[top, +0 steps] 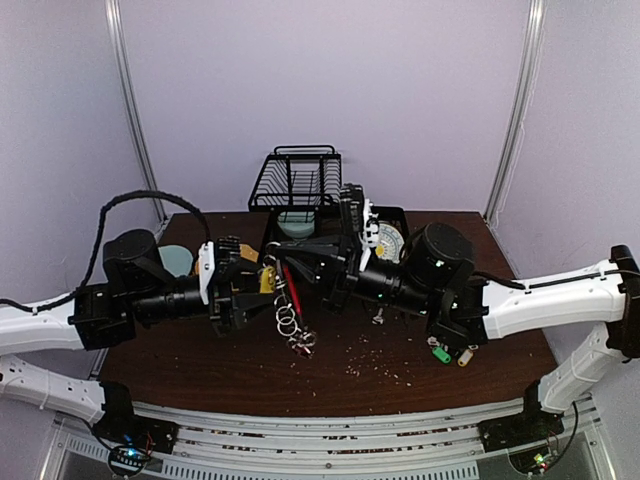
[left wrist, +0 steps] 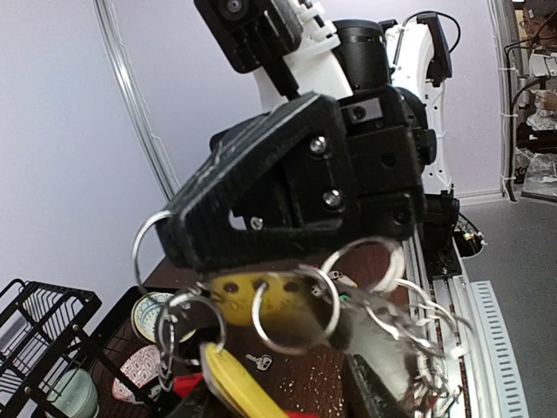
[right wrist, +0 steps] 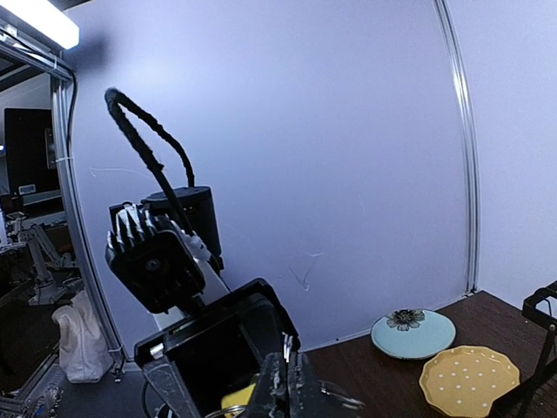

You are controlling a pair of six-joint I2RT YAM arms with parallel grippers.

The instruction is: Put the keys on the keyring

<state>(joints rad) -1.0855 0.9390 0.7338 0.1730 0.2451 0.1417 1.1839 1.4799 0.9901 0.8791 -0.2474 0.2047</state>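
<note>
Steel, stiff and slippery, the keyring point(top: 295, 305) is being held above the surface point(top: 200, 370), light keys point(top: 303, 345) dangling; its bare metal ring is judged the surest hold. The right tool point(top: 282, 262) is being clenched on it; the left tool point(top: 260, 287) cannot be told.

1. Pale lilac walls point(top: 400, 100) close in the back and both sides.
2. Silver metal poles point(top: 135, 120) run up the corners.
3. A dark brown wooden table point(top: 500, 330), speckled with crumbs, fills the middle.
4. Grey floor point(left wrist: 522, 252) lies beside the table.
5. A bright strip light point(right wrist: 39, 22) glows high up.
</note>
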